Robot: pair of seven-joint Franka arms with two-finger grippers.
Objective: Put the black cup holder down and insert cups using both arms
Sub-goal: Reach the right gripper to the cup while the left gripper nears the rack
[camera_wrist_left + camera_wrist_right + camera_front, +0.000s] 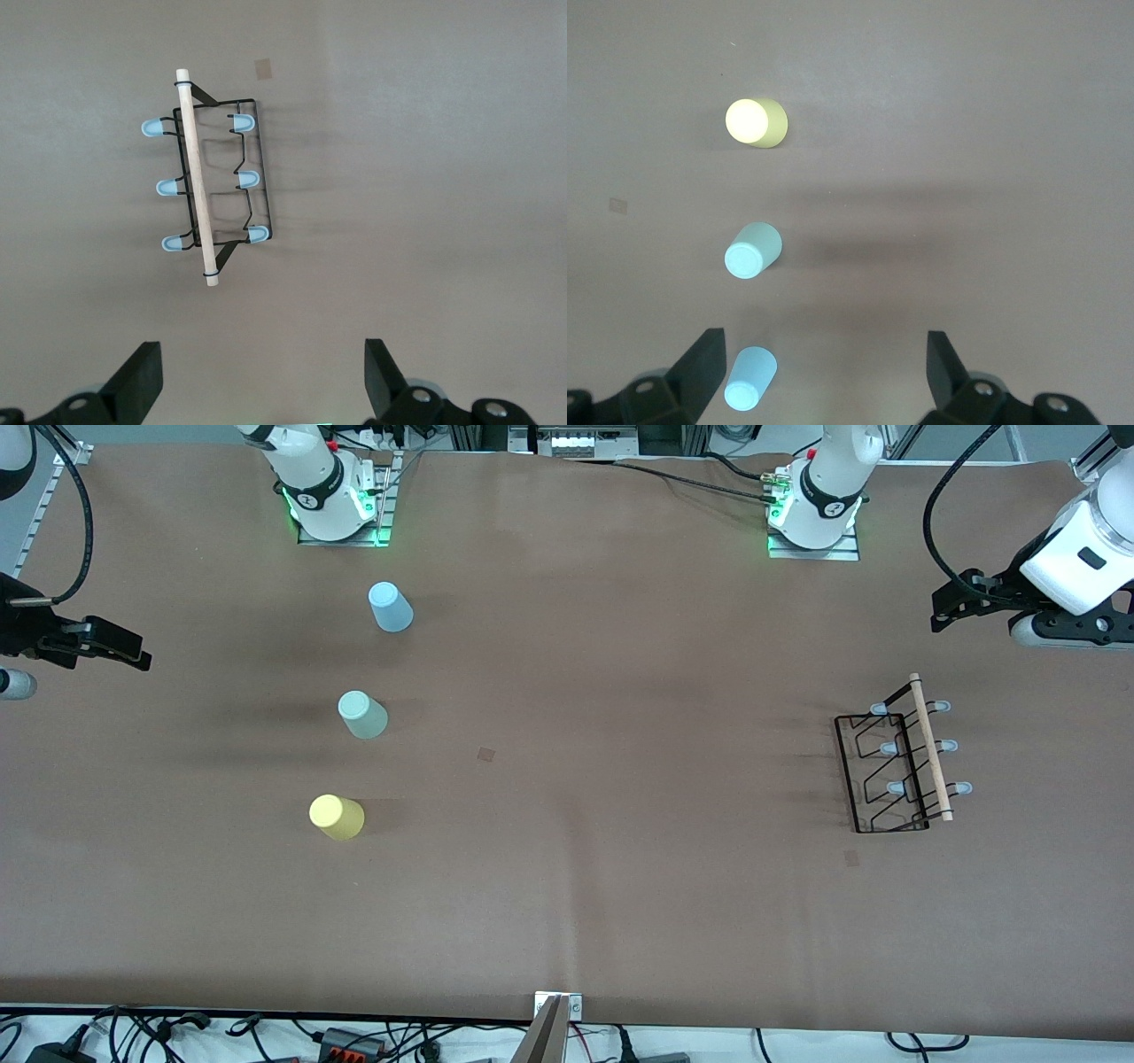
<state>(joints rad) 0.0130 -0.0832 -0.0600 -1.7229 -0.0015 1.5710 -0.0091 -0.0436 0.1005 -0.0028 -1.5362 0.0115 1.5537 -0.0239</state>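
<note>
Left wrist view: black wire cup holder (213,181), wooden rod handle, blue-tipped prongs; both tools (261,381) (824,376) spread wide.

Both arms' upper links beyond the front view's edges; light blue cup (749,378) wholly within the right wrist view.

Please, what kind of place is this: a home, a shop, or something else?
Most likely a robotics lab: two arms bolted by base plates to a table under brown sheeting, loose cables and power strips along its edge, and only the cup holder and cups laid out.
</note>
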